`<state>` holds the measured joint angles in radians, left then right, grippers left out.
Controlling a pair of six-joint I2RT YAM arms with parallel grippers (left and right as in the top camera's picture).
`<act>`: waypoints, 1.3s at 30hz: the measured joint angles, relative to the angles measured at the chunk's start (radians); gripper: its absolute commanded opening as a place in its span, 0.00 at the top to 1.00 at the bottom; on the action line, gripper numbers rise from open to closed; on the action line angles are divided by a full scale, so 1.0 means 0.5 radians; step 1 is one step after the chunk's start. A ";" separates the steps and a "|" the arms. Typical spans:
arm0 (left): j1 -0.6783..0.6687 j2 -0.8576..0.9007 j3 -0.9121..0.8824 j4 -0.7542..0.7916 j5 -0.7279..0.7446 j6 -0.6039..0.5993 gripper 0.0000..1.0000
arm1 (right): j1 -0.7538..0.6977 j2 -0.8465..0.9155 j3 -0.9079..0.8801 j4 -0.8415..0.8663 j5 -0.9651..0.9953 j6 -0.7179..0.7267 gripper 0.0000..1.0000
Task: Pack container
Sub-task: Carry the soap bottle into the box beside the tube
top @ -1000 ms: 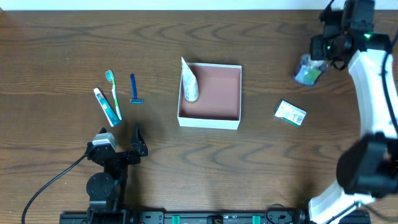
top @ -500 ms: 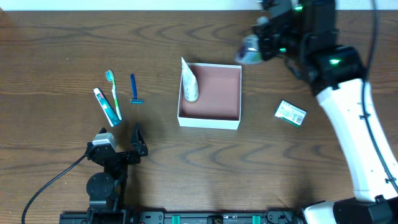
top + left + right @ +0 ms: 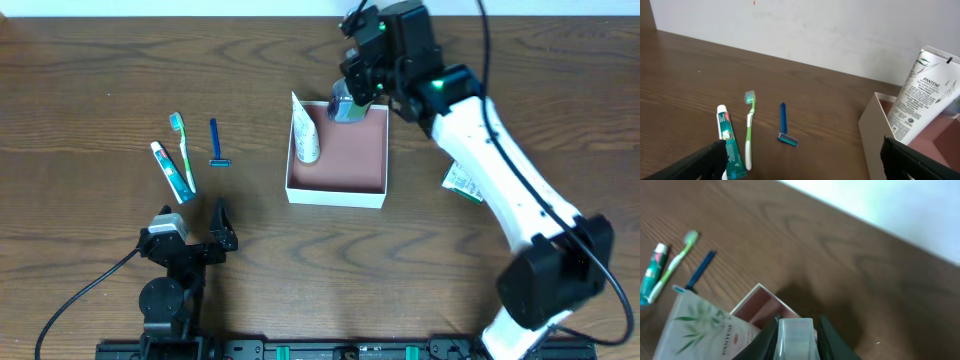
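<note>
- The toothpaste (image 3: 172,170), toothbrush (image 3: 183,148) and razor (image 3: 215,143) lie on the desk (image 3: 80,100).
- The left fingers (image 3: 193,218) are spread wide and empty.
- The container (image 3: 350,165) sits mid-desk, with a tube (image 3: 305,135) leaning inside.
- The right fingers (image 3: 350,95) clamp a small bottle (image 3: 345,108) over its far wall.

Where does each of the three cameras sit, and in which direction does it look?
Overhead: above the table, looking straight down; both arms show, container central.
Left wrist: low behind the open left gripper, facing the far wall; fingertips at bottom corners.
Right wrist: high, looking down past the right gripper holding a bottle.
Shared: the Pantene tube appears in all three.
</note>
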<state>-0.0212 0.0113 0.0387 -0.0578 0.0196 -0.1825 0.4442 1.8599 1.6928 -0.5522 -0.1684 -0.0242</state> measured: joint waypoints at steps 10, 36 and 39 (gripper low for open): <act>0.000 0.000 0.000 0.000 0.000 0.000 0.02 | 0.069 0.026 -0.003 -0.009 0.007 0.034 0.96; 0.000 0.000 0.000 0.000 0.000 0.000 0.02 | 0.091 0.277 -0.003 0.059 0.038 0.082 0.74; 0.000 0.000 0.000 0.000 0.000 0.000 0.02 | 0.105 0.277 -0.003 0.054 0.040 0.085 0.72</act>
<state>-0.0212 0.0113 0.0387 -0.0578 0.0196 -0.1825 0.4969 1.9984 1.6913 -0.5251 -0.1482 0.0181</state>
